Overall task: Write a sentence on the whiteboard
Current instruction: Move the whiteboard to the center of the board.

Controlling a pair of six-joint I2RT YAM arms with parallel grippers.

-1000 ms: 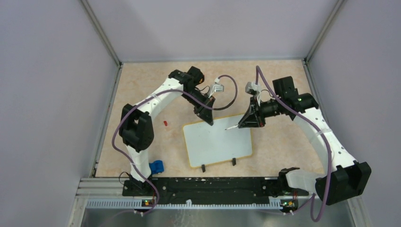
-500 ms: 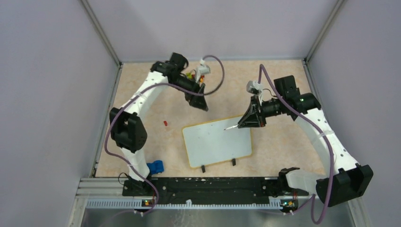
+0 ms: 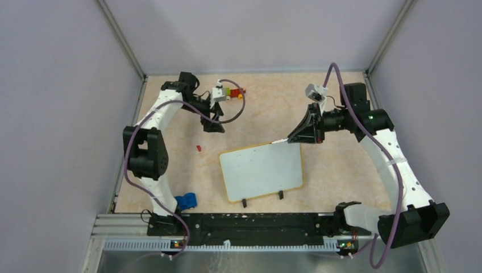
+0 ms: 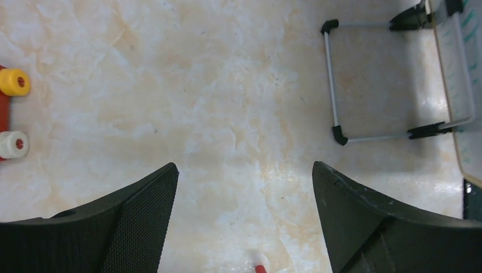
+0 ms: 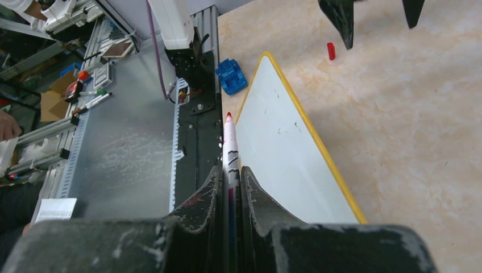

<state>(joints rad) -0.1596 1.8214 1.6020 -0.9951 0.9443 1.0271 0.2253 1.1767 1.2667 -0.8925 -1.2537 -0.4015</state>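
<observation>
The whiteboard (image 3: 261,170) looks glossy white, yellow-rimmed, black-footed.

Whiteboard (image 4: 469,68): cropped by the left wrist view's right edge, only a strip showing.
Red cap (image 4: 261,269): clipped at that view's bottom edge.
Marker (image 5: 229,136): barrel buried between the right gripper's (image 5: 229,170) fingers.
Marks (image 5: 278,131): too faint to read.

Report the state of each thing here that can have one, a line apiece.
whiteboard: blank, no words on it
marker: uncapped, red tip bare, tip over the whiteboard's far edge
right pincer: shut on the marker
left pincer: open, empty
red cap: off the marker, lying loose left of the whiteboard
</observation>
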